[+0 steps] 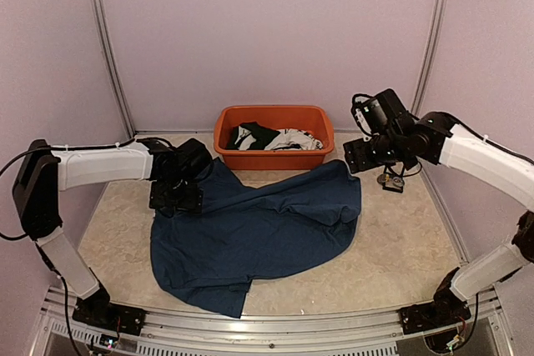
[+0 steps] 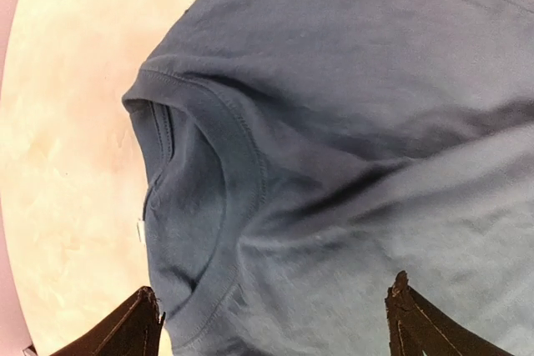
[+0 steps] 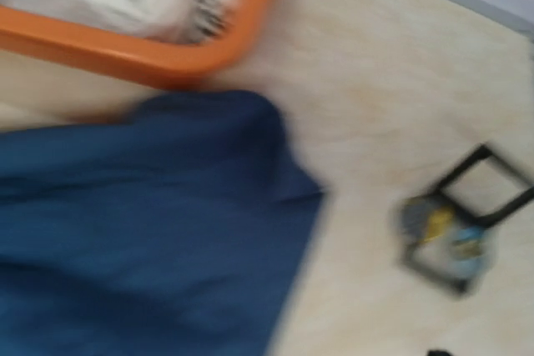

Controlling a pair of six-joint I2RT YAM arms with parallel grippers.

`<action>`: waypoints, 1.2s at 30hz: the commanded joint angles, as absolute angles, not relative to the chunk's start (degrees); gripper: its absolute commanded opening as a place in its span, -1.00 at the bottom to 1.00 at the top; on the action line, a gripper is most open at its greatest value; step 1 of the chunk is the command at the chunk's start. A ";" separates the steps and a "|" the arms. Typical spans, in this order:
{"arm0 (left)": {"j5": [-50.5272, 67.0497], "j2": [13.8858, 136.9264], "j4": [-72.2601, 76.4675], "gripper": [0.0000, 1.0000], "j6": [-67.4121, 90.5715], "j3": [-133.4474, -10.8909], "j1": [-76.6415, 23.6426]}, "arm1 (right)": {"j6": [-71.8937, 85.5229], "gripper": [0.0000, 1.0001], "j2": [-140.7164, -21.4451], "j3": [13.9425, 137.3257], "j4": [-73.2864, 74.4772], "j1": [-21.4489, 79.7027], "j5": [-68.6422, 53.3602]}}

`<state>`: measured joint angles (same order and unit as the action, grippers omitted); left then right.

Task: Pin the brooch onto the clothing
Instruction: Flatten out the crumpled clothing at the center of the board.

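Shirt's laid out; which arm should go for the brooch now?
Right. The brooch lies on the table just right of the shirt, almost beneath the right gripper. The left gripper is over the collar, across the shirt.

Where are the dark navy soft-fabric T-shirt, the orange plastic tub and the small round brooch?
Dark navy T-shirt (image 2: pixel 244 181), left wrist view, ribbed collar band.
Orange plastic tub (image 1: pixel 271 160), top external view, front wall.
Small round brooch (image 3: pixel 434 224), right wrist view, blurred face.

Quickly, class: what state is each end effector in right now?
Left end effector: open, holding nothing.
Right end effector: cannot be told, fingers unseen.
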<state>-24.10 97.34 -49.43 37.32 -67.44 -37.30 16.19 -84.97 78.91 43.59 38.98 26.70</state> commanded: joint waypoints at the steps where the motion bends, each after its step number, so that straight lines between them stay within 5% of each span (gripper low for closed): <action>1: -24.00 94.46 -51.57 0.80 38.07 -67.89 -42.59 | 30.06 0.56 -74.82 65.07 36.69 42.61 16.34; 13: -24.15 101.48 -52.43 0.78 41.96 -68.61 -55.87 | 44.37 0.32 -66.16 42.07 31.98 46.82 17.94; 36: -23.31 102.37 -48.33 0.61 40.92 -64.74 -57.74 | 44.72 -0.40 -84.21 37.91 11.21 41.47 21.42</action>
